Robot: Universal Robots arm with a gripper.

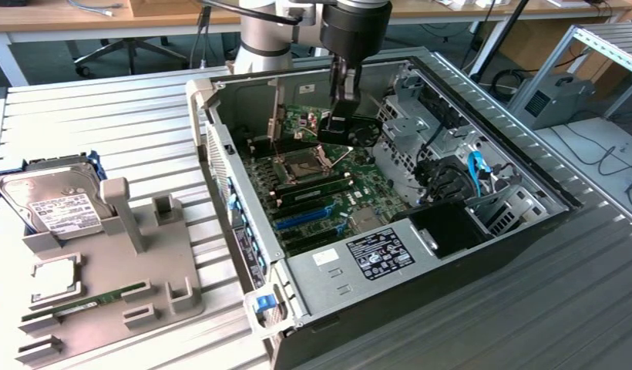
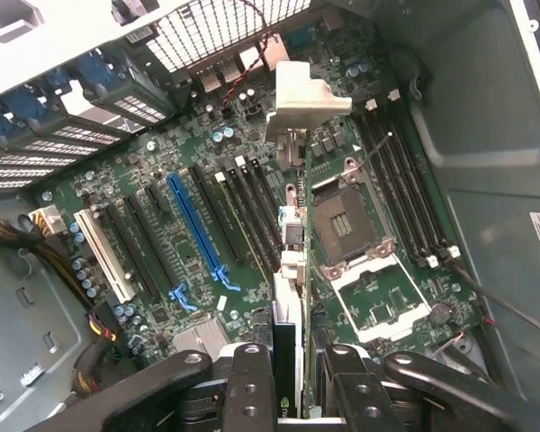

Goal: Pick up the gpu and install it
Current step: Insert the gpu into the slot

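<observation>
PC case (image 1: 295,297) lies on its side on the slatted metal table (image 1: 110,116), open face up. Its walls ring the motherboard (image 2: 171,171) on all sides. The drive cage and cable bundle crowd the side at the exterior view's right, so free room is mostly straight up from the board.

Gripper (image 1: 340,127) hangs inside the case near its far end, above the board. Its jaws are closed on the gpu (image 2: 286,297), holding it edge-on. In the wrist view the card runs away from the fingers (image 2: 252,378), thin green edge and silver bracket (image 2: 301,94) at the far end, toward the case's rear grille. Card sits high above the board, roughly over the slot-side edge of the CPU socket (image 2: 346,216), not yet over the expansion slots. White slot (image 2: 103,256) lies further out, well apart from the card.

On the table at the exterior view's left, a grey parts holder (image 1: 141,285) carries a hard drive (image 1: 54,204) at its far corner w/ a white label, text not readable, plus a RAM stick (image 1: 85,304) near its front edge. White sticker on the PSU (image 1: 378,254) inside the case near its front end: print too small to read.
</observation>
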